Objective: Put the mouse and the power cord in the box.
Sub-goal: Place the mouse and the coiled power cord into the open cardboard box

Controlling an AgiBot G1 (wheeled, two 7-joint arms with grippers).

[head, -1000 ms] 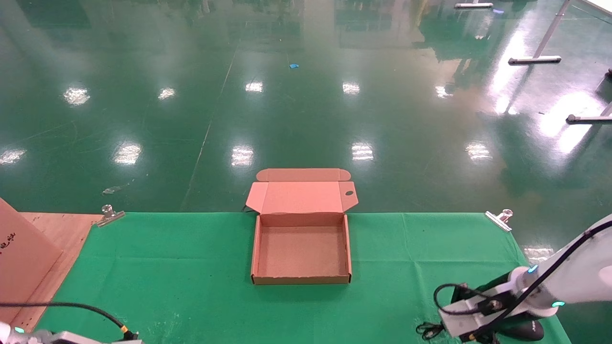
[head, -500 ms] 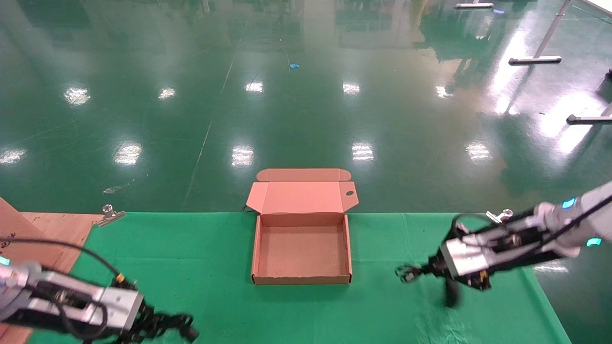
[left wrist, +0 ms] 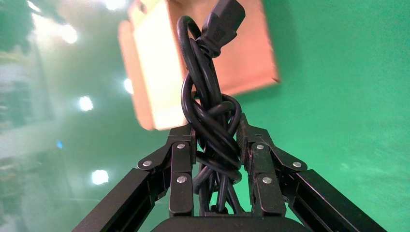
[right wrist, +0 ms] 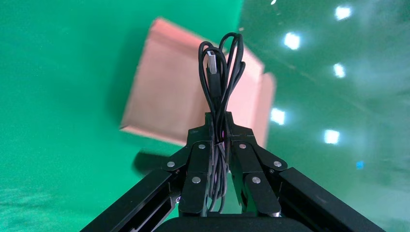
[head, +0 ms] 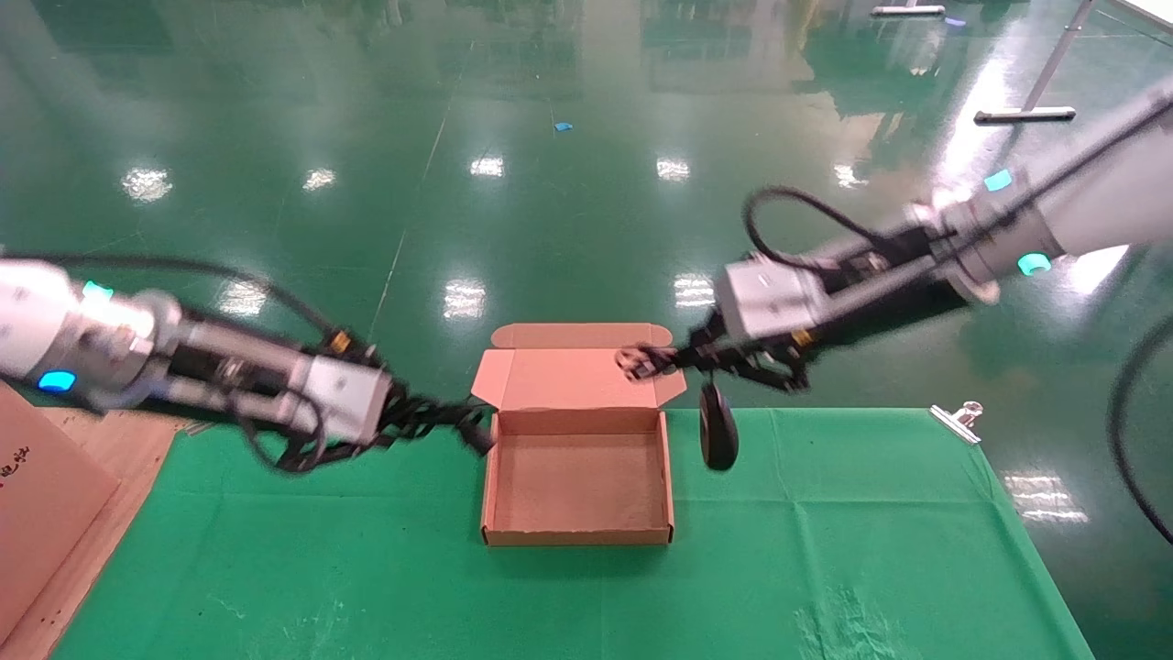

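The box [head: 495,486] lies open on the green cloth, its lid [head: 577,378] folded back and its inside bare. My left gripper [head: 431,418] hovers just off the box's left far corner, shut on the power cord [head: 458,423], a thick black looped bundle. In the left wrist view the power cord [left wrist: 212,121] is pinched in the left gripper [left wrist: 216,133], and its plug points at the box [left wrist: 159,63]. My right gripper [head: 683,359], above the box's right far corner, is shut on the mouse's thin cable [right wrist: 220,72]. The black mouse [head: 719,436] dangles below it.
A flat cardboard sheet [head: 41,495] with black writing leans on a wooden board [head: 119,440] at the table's left edge. A metal clip [head: 958,418] holds the cloth at the far right corner. Beyond the table's far edge is glossy green floor.
Both arms rose from the table's near corners and swung in toward the box. The left carries the power cord; the right lifted the mouse by its cable.
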